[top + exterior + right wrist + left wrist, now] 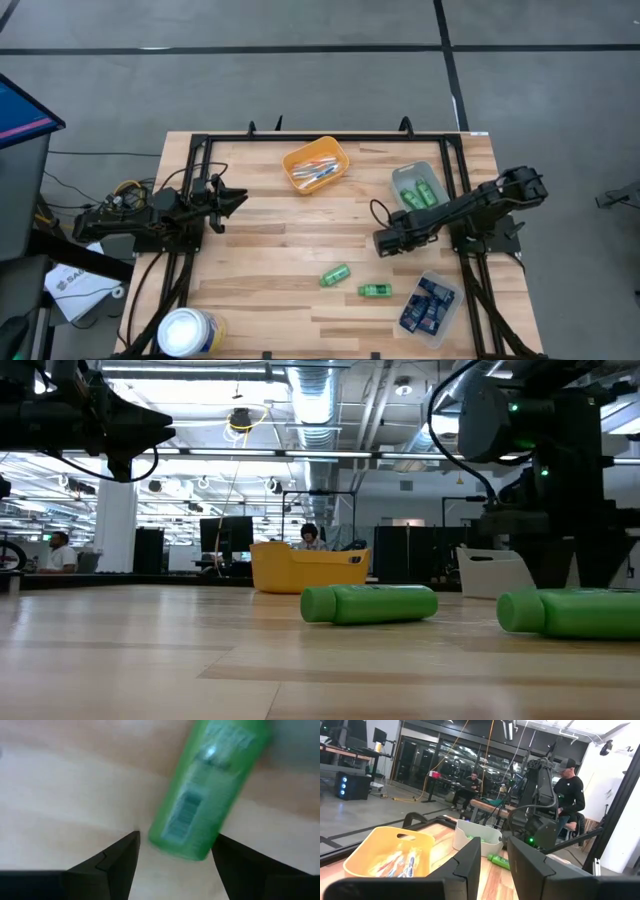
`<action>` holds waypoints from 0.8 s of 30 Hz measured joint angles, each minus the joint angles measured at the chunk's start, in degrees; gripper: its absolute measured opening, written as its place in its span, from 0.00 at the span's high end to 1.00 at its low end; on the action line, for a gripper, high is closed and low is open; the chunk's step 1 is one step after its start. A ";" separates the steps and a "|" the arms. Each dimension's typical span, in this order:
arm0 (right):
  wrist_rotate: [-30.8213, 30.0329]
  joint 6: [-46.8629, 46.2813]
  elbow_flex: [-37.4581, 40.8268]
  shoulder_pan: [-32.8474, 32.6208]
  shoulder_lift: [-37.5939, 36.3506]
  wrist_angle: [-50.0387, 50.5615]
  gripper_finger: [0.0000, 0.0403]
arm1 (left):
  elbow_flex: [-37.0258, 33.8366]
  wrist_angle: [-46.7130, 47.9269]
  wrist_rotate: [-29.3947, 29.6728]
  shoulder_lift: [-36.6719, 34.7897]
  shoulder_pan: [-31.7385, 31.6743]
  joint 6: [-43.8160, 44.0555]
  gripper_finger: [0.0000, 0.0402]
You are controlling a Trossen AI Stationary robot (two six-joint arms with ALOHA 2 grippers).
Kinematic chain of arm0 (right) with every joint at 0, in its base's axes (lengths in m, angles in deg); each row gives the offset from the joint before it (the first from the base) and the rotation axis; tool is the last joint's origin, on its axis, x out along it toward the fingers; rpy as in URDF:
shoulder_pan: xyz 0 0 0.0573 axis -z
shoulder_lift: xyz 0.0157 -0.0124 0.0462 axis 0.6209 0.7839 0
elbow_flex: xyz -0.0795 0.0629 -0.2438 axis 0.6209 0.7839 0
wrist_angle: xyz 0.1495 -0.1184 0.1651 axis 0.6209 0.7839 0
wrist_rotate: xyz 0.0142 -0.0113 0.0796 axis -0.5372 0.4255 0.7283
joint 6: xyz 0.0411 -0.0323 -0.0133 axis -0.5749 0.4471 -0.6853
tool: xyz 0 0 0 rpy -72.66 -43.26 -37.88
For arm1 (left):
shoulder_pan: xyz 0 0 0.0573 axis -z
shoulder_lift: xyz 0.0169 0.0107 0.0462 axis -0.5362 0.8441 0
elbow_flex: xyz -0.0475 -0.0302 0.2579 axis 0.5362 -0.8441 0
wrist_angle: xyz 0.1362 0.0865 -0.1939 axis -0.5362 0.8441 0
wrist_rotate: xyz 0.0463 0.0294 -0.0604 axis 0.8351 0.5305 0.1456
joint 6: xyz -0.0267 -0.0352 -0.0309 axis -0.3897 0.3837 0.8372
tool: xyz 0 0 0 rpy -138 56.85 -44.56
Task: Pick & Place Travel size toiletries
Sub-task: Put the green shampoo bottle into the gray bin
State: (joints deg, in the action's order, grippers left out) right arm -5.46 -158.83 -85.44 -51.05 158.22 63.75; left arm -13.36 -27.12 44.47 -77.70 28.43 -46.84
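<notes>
Two small green bottles lie on their sides on the wooden table, one (335,275) left of the other (376,290); the low view shows them too (370,603) (575,610). My right gripper (385,242) is open and hovers just beyond them, toward the far right. In its wrist view a green bottle (205,795) lies on the wood with its near end between the open fingers (175,865). More green bottles sit in a grey tray (418,188). Thin sticks fill an orange tray (315,165). Navy packets lie in a clear tray (430,305). My left gripper (238,200) waits at the left edge with its fingers (494,870) a little apart.
A large white tub with a blue label (190,332) stands at the near left corner. Black frame rails run along the table's left, far and right edges. Bare wood lies between the two arms. People show in the room beyond the table.
</notes>
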 joint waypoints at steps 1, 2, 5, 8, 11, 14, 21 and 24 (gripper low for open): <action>-0.91 -0.12 -0.49 0.02 0.02 1.19 0.40 | 0.00 0.00 0.00 0.00 0.00 0.00 0.77; -1.28 -0.29 -0.71 0.13 -0.02 1.06 0.40 | 0.00 -0.02 0.00 0.00 0.00 0.00 0.77; -1.75 -2.38 -0.95 0.11 -0.02 0.54 0.38 | 0.00 -0.02 0.00 0.00 0.00 0.00 0.77; -2.08 -3.95 -0.95 0.00 0.22 0.57 0.38 | 0.01 -0.01 0.02 0.00 0.00 0.00 0.77; -3.51 -5.06 -0.95 0.21 0.60 0.57 0.38 | 0.00 -0.01 0.05 0.00 0.00 0.00 0.77; -4.02 -5.10 -0.96 0.60 0.57 0.46 0.38 | 0.00 -0.02 0.23 0.00 0.00 0.00 0.77; -4.06 -5.68 -0.56 2.86 0.59 -0.13 0.42 | 0.00 0.00 0.22 0.00 0.00 0.00 0.77; -3.89 -5.67 -0.44 2.98 0.57 -0.31 0.49 | 0.00 -0.01 0.20 0.00 0.00 0.00 0.77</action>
State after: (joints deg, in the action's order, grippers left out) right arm -9.35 -164.50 -85.88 -48.07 158.79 63.44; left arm -13.36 -27.13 44.66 -77.70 28.43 -46.84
